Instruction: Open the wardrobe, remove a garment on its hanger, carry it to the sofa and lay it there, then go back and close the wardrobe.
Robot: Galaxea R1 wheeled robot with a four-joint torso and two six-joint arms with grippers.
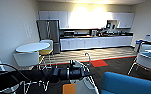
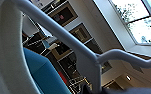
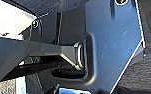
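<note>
White cloth hung limp at six o'clock: one garment [image 1: 84, 85], soft and light by the look, on one thin stiff hanger [image 1: 87, 60], best taken at the hook. One blue sofa [image 1: 131, 85] lay at five o'clock. Whether the left gripper [image 1: 74, 71] was clenched, I couldn't tell.

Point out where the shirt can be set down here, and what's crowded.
Free: the blue sofa seat at lower right looks bare; so does the round white table top on the left. Crowded: the kitchen counter along the back wall, and the chairs around the table.
</note>
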